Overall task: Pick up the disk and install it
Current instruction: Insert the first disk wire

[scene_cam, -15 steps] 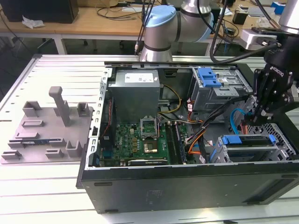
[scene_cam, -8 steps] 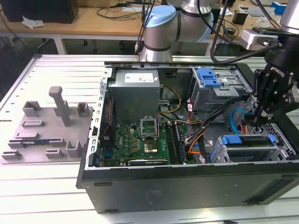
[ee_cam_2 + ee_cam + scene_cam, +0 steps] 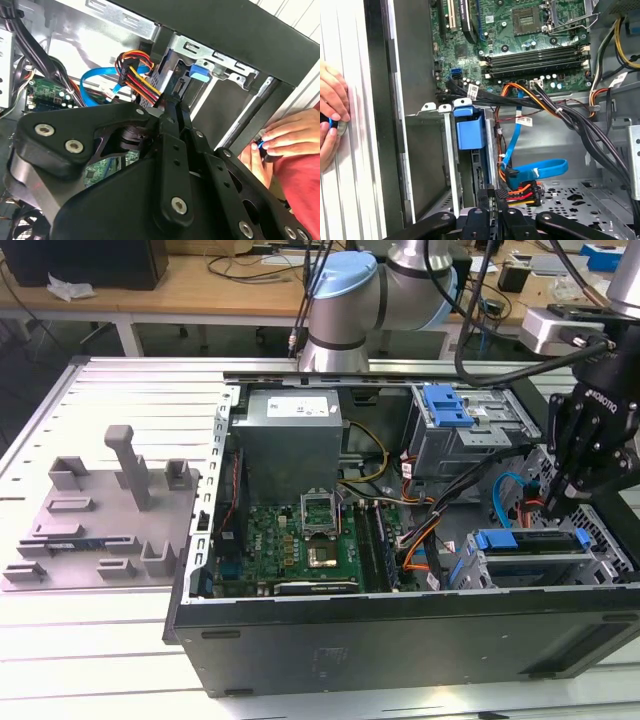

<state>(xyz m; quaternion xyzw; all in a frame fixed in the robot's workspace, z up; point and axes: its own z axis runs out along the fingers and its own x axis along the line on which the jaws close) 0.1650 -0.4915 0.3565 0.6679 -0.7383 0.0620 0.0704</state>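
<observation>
The arm (image 3: 385, 285) bends down over the open computer case (image 3: 400, 645) on the slatted metal table (image 3: 110, 660). Its gripper (image 3: 562, 506) is pinched closed on the red and orange power cable, just above the disk (image 3: 530, 540) seated in the drive cage. Wooden workbenches (image 3: 200, 290) stand behind. Both wrist views catch a person's hands (image 3: 282, 140) beside the case.

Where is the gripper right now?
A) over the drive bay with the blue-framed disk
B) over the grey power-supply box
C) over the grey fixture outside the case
A: in the exterior view the gripper hangs right above the blue-framed disk, well away from the other two.
</observation>
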